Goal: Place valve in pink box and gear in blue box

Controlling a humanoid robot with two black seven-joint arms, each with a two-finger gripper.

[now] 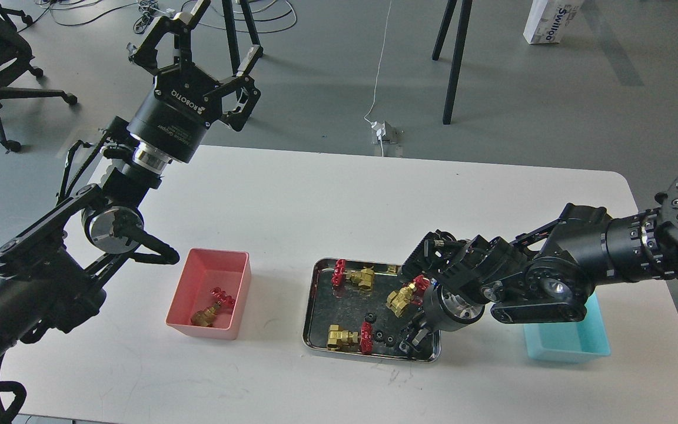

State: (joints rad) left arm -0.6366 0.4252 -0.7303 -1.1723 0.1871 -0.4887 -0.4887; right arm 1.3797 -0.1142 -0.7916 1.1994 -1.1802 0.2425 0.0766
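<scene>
Three brass valves with red handwheels lie in the steel tray [308, 321]: one at the back [354, 275], one in the middle [402, 298], one at the front [348, 337]. Another valve [212, 310] lies in the pink box [239, 282]. Small black gears [379, 336] lie at the tray's front. My right gripper [412, 341] points down into the tray's front right corner, next to the gears; its dark fingers cannot be told apart. The blue box [567, 344] is partly hidden behind my right arm. My left gripper [209, 35] is open, empty and raised high at the back left.
My left arm's elbow [156, 254] hangs just left of the pink box. My right forearm [551, 277] crosses above the tray's right edge and the blue box. Chair, stand legs and cables are on the floor beyond the table's far edge.
</scene>
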